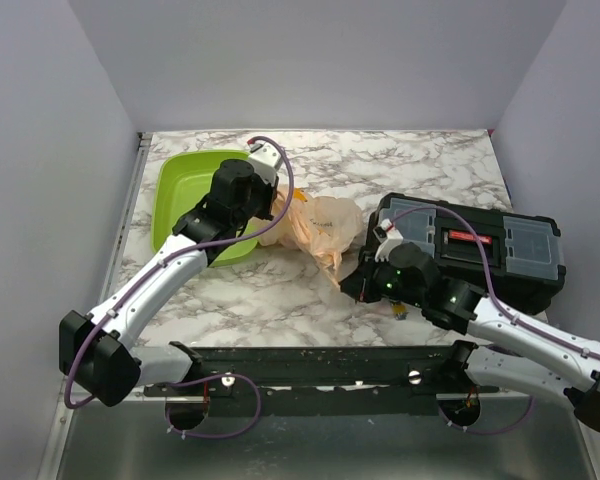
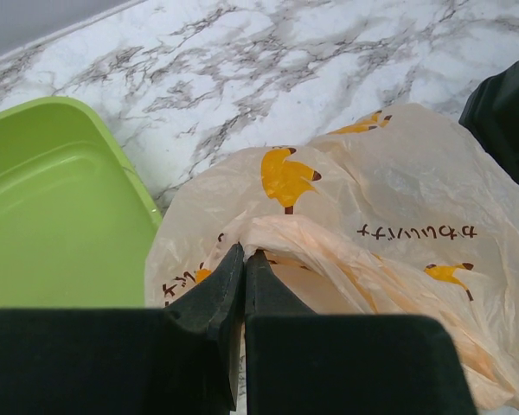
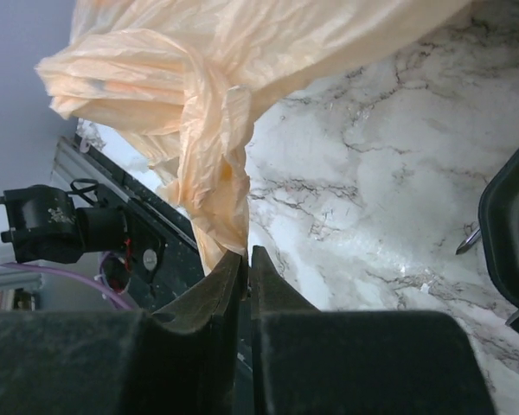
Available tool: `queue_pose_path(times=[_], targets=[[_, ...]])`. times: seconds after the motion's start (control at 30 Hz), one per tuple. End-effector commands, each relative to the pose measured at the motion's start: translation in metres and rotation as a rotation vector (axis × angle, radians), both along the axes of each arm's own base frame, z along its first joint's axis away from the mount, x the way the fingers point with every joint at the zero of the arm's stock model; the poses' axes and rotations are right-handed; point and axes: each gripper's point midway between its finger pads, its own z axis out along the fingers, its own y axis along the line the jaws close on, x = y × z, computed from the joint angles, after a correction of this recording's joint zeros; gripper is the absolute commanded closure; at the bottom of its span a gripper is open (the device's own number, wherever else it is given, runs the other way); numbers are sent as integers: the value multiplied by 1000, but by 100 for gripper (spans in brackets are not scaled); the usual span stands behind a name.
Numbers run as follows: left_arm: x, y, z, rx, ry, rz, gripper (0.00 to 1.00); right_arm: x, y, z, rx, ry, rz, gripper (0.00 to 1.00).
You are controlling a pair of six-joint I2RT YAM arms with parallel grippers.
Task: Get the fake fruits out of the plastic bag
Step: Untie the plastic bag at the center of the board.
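Note:
The plastic bag [image 1: 320, 225] hangs crumpled over the marble between the two arms, peach-beige with orange fruit prints [image 2: 285, 177]. My left gripper [image 1: 273, 214] is at the bag's left end, and its jaws [image 2: 245, 252] are shut on a fold of the film [image 2: 372, 199]. My right gripper [image 1: 348, 285] is at the bag's near right end. A twisted strand of the bag [image 3: 199, 78] runs taut down into its tips [image 3: 246, 252], which stand almost together. The fake fruits are hidden; I see only bag film.
A lime-green tray [image 1: 180, 190] sits left of the bag, close by my left gripper [image 2: 52, 225]. A black toolbox [image 1: 480, 245] stands right of the bag, its edge showing in the right wrist view [image 3: 515, 233]. The arms' black mounting rail [image 1: 320, 365] runs along the near edge.

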Motion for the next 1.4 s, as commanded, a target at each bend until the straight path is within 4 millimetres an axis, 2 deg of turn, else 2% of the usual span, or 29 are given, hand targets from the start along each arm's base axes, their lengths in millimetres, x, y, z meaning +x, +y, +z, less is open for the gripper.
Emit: queue_pose_path(times=[0.0,0.13,0.23,0.3,0.4,0.47,0.5,0.57,0.67,0.77,0.9,1.03,1.07,1.1,1.13,1.17,1.23,1.3,1.33,1.37], targets=[[0,-3,33,-53,-118,-46,100,5,-7,17,-70,-69,11,83],[-2,-3,37,-62,-136,-49,100,29,-23,46,-139,-167,-96,59],[-6,-7,40,-84,-139,-76,100,47,-27,73,-184,-243,-147,52],[-8,-9,42,-97,-139,-81,100,54,-21,90,-185,-285,-137,47],[-8,-10,45,-114,-135,-79,100,64,0,116,-157,-336,-92,44],[-9,-11,46,-120,-132,-80,100,72,10,126,-152,-350,-89,32],[-9,-10,45,-122,-130,-78,100,76,15,127,-160,-354,-85,25],[-10,-11,46,-125,-131,-82,100,84,23,125,-197,-358,-70,17],[-11,-9,47,-123,-135,-80,100,96,22,112,-298,-329,-92,13],[-11,-7,48,-118,-141,-68,100,94,19,92,-348,-299,-80,12],[-11,-6,51,-117,-145,-67,100,77,21,78,-304,-267,-13,19],[-10,-5,51,-113,-145,-62,100,70,0,64,-323,-257,-69,24],[-10,-6,51,-116,-144,-63,100,70,-7,61,-333,-256,-87,30],[-11,-6,51,-118,-142,-66,100,71,-13,59,-342,-258,-114,40],[-11,-7,50,-118,-141,-70,100,71,-17,58,-348,-257,-135,52],[-12,-7,51,-121,-143,-72,100,73,-21,58,-350,-259,-158,68],[-14,-9,52,-118,-143,-89,100,73,-22,60,-332,-264,-175,87],[-20,-14,51,-106,-140,-145,100,72,-16,64,-294,-268,-158,99],[-23,-17,50,-98,-139,-174,95,70,-12,66,-273,-266,-145,99],[-25,-19,51,-104,-134,-191,86,69,-7,67,-246,-262,-138,99]])
